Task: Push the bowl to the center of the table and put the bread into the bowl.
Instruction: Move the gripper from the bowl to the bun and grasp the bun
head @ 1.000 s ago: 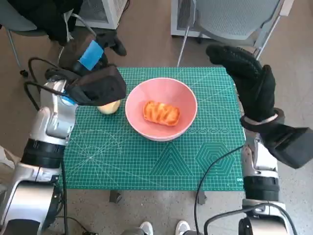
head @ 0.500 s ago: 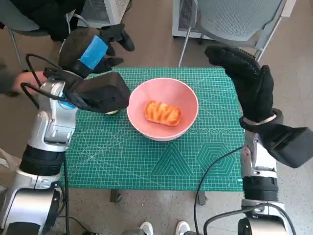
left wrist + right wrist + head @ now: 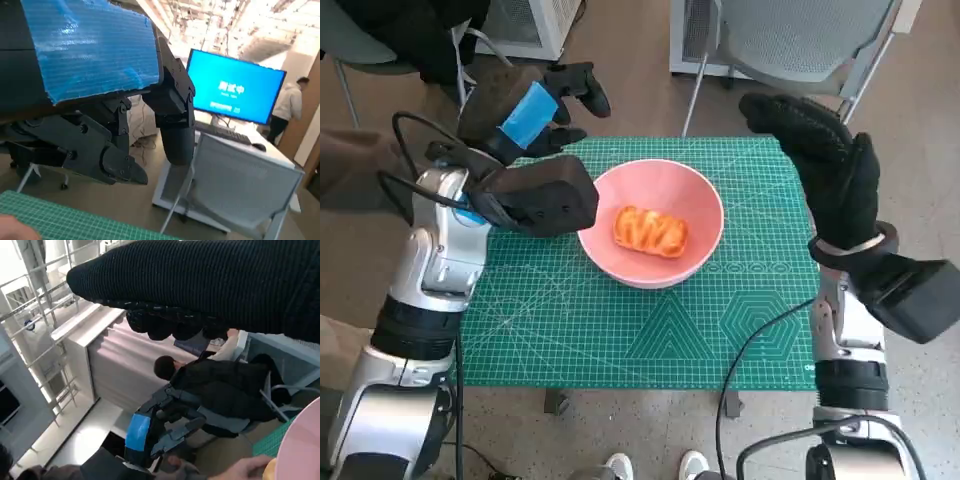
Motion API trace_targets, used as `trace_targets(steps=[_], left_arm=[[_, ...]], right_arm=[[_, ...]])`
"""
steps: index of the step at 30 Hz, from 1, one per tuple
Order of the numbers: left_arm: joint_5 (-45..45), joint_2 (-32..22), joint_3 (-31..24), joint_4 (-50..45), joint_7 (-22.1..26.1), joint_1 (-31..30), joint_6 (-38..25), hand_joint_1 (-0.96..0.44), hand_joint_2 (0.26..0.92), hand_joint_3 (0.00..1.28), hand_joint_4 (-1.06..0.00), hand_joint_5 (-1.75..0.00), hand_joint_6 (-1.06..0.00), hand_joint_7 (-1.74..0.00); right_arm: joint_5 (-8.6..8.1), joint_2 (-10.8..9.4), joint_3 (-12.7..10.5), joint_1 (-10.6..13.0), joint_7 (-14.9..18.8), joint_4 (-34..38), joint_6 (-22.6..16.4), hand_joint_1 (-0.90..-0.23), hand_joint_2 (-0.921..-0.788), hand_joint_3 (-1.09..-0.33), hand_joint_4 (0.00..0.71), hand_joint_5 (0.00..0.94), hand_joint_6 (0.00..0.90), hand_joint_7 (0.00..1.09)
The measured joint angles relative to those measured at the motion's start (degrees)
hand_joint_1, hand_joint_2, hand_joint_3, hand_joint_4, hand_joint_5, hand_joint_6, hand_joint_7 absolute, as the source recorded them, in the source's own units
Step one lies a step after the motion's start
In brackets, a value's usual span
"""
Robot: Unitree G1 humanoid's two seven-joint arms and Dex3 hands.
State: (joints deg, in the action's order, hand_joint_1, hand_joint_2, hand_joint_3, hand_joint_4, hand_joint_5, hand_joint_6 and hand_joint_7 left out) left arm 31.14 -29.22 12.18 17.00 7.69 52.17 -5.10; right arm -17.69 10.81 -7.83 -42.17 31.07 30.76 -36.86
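Observation:
The pink bowl [image 3: 692,195] stands a little beyond the middle of the green mat [image 3: 620,330]. The golden bread [image 3: 650,230] lies inside it. My left hand [image 3: 535,105] is raised over the mat's far left corner, fingers apart and holding nothing; the left wrist view shows its black fingers [image 3: 172,120] spread in the air. My gloved right hand [image 3: 820,150] hovers above the mat's far right edge, fingers loosely extended, nothing in it. The right wrist view catches the bowl's rim [image 3: 305,440] and my left hand [image 3: 160,430].
A person's sleeve [image 3: 355,170] comes in from the left, and their hand [image 3: 240,467] lies near the bowl beside a small yellowish thing [image 3: 270,471]. A mesh chair [image 3: 800,40] stands beyond the table. A seated person in black [image 3: 215,385] is behind.
My left hand has lifted and swung right, towards the bowl's far side. A person's sleeve has entered from the left. My forearm now hides the yellowish thing left of the bowl. Right hand unmoved.

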Motion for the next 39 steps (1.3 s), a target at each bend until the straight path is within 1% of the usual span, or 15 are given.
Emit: trace_targets(steps=[1, 2, 3, 4, 5, 6, 7, 8, 10, 15, 21, 27, 32, 35, 39], left_arm=[[-0.08, 0.01, -0.21, -0.03, 0.05, -0.14, -0.14, 0.0, 0.912, 0.04, -0.77, -1.06, -0.64, -1.16], [-0.2, 0.01, -0.52, -0.18, 0.16, -0.36, -0.41, 0.0, 0.913, 0.05, -0.76, -1.08, -0.62, -1.17], [-0.28, 0.01, -0.78, -0.36, 0.34, -0.58, -0.74, 0.01, 0.878, 0.05, -0.64, -0.83, -0.52, -0.93], [-0.44, 0.0, -1.1, -0.82, 0.83, -0.94, -1.38, 0.02, 0.859, 0.04, -0.61, -0.58, -0.5, -0.68], [-0.54, 0.0, -1.31, -1.28, 1.33, -1.25, -2.02, -0.01, 0.837, 0.04, -0.5, -0.46, -0.45, -0.56], [-0.67, -0.06, -1.51, -2.05, 2.19, -1.64, -2.79, -0.04, 0.806, 0.03, -0.35, -0.3, -0.36, -0.38], [-0.77, -0.21, -1.56, -2.74, 3.34, -2.03, -3.56, -0.07, 0.791, 0.03, -0.28, -0.24, -0.32, -0.31], [-0.81, -0.42, -1.56, -3.37, 4.66, -2.37, -4.16, -0.12, 0.768, 0.02, -0.18, -0.15, -0.26, -0.21], [-0.85, -0.98, -1.47, -4.36, 7.24, -3.03, -5.11, -0.24, 0.747, 0.01, -0.07, -0.06, -0.2, -0.11], [-0.24, -2.99, -1.1, -5.07, 11.11, -3.88, -5.57, -0.44, 0.761, 0.02, -0.01, -0.01, -0.16, -0.04], [1.24, -4.87, -1.18, -6.75, 10.21, -5.45, -4.35, -0.56, 0.798, 0.03, 0.0, 0.0, -0.15, -0.02], [1.65, -4.97, -1.99, -7.27, 8.29, -7.38, -2.97, -0.58, 0.816, 0.02, 0.0, 0.0, -0.15, -0.02], [1.62, -5.43, -2.96, -8.68, 8.3, -9.64, -3.48, -0.56, 0.821, 0.02, 0.0, 0.0, -0.16, -0.02], [1.6, -6.01, -3.44, -10.17, 10.08, -10.64, -5.26, -0.55, 0.811, 0.01, 0.0, 0.0, -0.15, -0.01], [1.6, -6.99, -3.66, -12.42, 14.66, -11.49, -9.45, -0.56, 0.78, 0.0, 0.0, 0.0, -0.12, 0.0]], right_arm=[[0.01, 0.0, 0.01, 0.0, -0.01, 0.0, 0.0, -0.716, -0.921, -0.789, 0.142, 0.001, -0.001, 0.5], [0.03, 0.0, 0.02, 0.0, -0.01, 0.0, 0.0, -0.716, -0.921, -0.789, 0.142, 0.001, -0.001, 0.5], [0.04, 0.0, 0.03, 0.0, -0.01, 0.0, 0.0, -0.717, -0.921, -0.789, 0.142, 0.001, -0.001, 0.5], [0.06, -0.01, 0.04, 0.0, -0.02, 0.0, -0.01, -0.717, -0.921, -0.79, 0.142, 0.001, -0.001, 0.5], [0.09, -0.01, 0.04, 0.0, -0.03, 0.0, -0.02, -0.717, -0.921, -0.79, 0.142, 0.001, -0.001, 0.5], [0.12, -0.01, 0.05, 0.0, -0.03, 0.0, -0.03, -0.718, -0.921, -0.79, 0.142, 0.001, -0.001, 0.5], [0.14, -0.01, 0.05, 0.0, -0.03, 0.0, -0.04, -0.718, -0.921, -0.79, 0.142, 0.001, -0.001, 0.5], [0.16, -0.03, 0.07, -0.01, -0.04, 0.01, -0.06, -0.718, -0.921, -0.79, 0.142, 0.001, -0.001, 0.5], [0.17, -0.07, 0.09, -0.01, -0.04, 0.02, -0.11, -0.718, -0.921, -0.79, 0.142, 0.001, -0.001, 0.5], [0.18, -0.21, 0.16, -0.06, -0.05, 0.17, -0.29, -0.717, -0.921, -0.791, 0.141, 0.001, -0.001, 0.5], [0.18, -0.23, 0.16, -0.07, -0.05, 0.58, -0.68, -0.715, -0.921, -0.792, 0.141, 0.001, -0.001, 0.5], [0.18, -0.27, 0.31, -0.1, -0.05, 0.7, -0.83, -0.715, -0.921, -0.793, 0.141, 0.001, -0.001, 0.5], [0.19, -0.28, 0.37, -0.1, -0.05, 0.64, -0.87, -0.715, -0.921, -0.793, 0.142, 0.001, -0.001, 0.5], [0.19, -0.29, 0.4, -0.11, -0.05, 0.6, -0.9, -0.714, -0.921, -0.793, 0.141, 0.001, -0.001, 0.5], [0.19, -0.28, 0.4, -0.1, -0.05, 0.6, -1.0, -0.708, -0.921, -0.795, 0.141, 0.0, -0.001, 0.5]])
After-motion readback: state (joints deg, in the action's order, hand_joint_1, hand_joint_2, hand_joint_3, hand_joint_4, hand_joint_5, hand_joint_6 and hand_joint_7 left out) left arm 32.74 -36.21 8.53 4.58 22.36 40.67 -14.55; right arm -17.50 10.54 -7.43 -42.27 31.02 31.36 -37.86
